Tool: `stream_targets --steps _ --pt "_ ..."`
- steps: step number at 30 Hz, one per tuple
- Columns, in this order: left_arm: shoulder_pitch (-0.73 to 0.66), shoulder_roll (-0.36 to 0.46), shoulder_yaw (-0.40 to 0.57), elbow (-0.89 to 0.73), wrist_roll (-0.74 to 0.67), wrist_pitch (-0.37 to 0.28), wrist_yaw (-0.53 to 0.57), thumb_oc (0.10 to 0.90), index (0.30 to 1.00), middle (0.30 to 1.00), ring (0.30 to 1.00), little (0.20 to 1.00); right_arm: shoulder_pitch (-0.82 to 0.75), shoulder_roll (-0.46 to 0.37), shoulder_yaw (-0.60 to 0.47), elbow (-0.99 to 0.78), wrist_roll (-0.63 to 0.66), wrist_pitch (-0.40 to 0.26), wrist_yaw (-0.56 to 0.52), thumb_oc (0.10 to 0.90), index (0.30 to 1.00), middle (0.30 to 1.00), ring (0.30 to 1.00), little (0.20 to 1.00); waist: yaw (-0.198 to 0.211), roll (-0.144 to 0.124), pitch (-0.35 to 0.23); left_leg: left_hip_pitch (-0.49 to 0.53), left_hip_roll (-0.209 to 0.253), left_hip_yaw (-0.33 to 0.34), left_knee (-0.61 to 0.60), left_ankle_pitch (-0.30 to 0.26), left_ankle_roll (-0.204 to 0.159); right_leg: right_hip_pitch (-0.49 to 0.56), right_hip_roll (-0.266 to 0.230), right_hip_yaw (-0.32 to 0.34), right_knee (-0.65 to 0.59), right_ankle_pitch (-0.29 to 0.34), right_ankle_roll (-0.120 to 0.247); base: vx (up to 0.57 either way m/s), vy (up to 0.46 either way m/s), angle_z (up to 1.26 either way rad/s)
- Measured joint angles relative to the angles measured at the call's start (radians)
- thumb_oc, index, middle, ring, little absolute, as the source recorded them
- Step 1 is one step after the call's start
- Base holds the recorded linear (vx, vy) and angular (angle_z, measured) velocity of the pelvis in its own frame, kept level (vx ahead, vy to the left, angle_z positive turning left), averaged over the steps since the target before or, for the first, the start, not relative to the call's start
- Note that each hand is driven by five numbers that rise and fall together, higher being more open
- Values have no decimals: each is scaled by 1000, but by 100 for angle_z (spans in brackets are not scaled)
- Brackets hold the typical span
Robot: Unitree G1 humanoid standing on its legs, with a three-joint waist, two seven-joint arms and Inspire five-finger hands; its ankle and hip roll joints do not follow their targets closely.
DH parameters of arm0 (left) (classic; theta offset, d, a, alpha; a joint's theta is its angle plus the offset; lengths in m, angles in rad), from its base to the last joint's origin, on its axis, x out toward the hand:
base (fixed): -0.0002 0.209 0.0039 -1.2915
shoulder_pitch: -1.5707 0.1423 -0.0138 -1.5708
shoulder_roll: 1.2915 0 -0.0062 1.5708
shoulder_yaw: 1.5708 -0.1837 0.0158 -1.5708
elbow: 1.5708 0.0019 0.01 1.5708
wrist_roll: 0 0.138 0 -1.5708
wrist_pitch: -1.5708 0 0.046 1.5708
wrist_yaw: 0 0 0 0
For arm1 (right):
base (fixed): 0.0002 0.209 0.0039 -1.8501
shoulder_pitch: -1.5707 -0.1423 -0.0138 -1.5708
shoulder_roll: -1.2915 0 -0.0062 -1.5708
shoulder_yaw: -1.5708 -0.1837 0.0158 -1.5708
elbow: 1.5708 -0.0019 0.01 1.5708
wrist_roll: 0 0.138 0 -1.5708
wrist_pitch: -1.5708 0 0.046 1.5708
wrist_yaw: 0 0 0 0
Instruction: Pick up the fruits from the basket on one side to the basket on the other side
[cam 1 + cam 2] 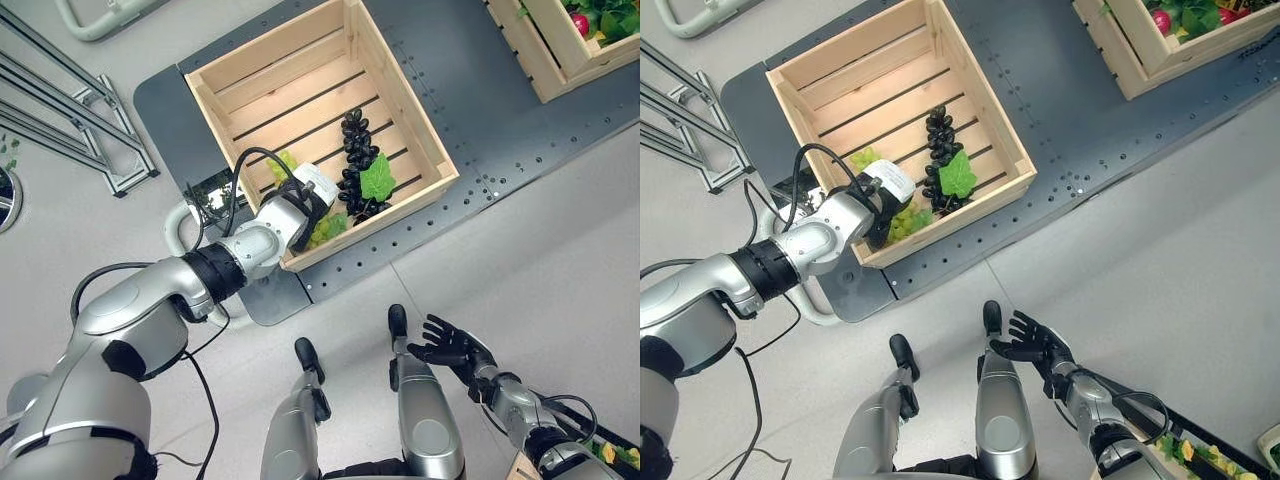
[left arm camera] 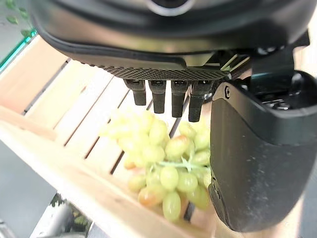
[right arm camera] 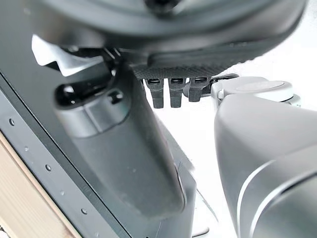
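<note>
A wooden crate stands on the dark platform and holds a bunch of black grapes with a green leaf. In its near corner lies a bunch of green grapes, which also peeks out beside my left hand. That hand reaches over the crate's left wall and hovers just above the green bunch, fingers straight and thumb set apart, so it is open around the grapes without closing on them. My right hand hangs low over the floor, open with fingers spread and holding nothing.
A second wooden crate with red fruit and green leaves sits at the far right of the grey platform. A metal frame stands at the left. A white tube handle curves beside the platform's near corner.
</note>
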Motion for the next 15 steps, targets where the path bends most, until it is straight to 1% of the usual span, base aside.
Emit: stream_targets --steps 2,4,5,6,7,8,11,15 --pt "19 -14 0 50 8 1 78 800 900 900 900 900 0 2 13 1 2 0 0 800 900 900 900 900 0 -3 1 -1 2 0 0 0 0 0 2 -1 0 1 -1 -15 -41 0" --pt "56 -37 1 131 19 -6 189 800 900 900 900 900 -1 9 16 6 7 -5 0 800 900 900 900 900 0 -4 1 -1 5 1 0 0 0 -1 4 -1 -1 1 -2 -14 -36 0" --pt "65 -47 2 159 19 -10 218 800 900 900 900 900 -2 10 17 8 7 -5 0 800 900 900 900 900 1 -4 2 -2 6 1 0 0 -1 -1 5 -2 -1 1 -2 -16 -36 1" --pt "78 -53 2 188 23 -11 264 800 900 900 900 900 -5 13 18 8 7 -7 0 800 900 900 900 900 2 -9 3 -4 9 2 1 0 -1 -3 6 -3 0 1 -3 0 0 0" --pt "82 -59 3 206 37 -12 286 800 900 900 900 900 -8 15 20 8 7 -8 0 800 900 900 900 900 2 -13 4 -5 10 2 1 0 -1 -3 7 -3 -1 1 -4 0 0 0" --pt "85 -75 9 251 61 -13 327 800 900 900 900 900 -12 20 22 8 9 -11 0 800 900 900 900 900 2 -22 4 -5 12 4 2 0 -3 -4 10 -2 -1 2 -6 -13 -7 -4" --pt "88 -97 9 320 91 -15 377 800 900 900 900 900 -26 31 24 9 36 -18 -1 800 900 900 900 900 1 -44 4 -15 16 12 4 0 -5 -18 15 2 -1 3 -10 -27 -3 -8" --pt "91 -130 9 379 132 -12 406 800 900 900 900 900 -31 38 25 16 36 -19 -4 800 900 900 900 900 -1 -49 5 -21 17 21 5 0 -5 -25 15 6 -1 5 -10 -6 1 -1"
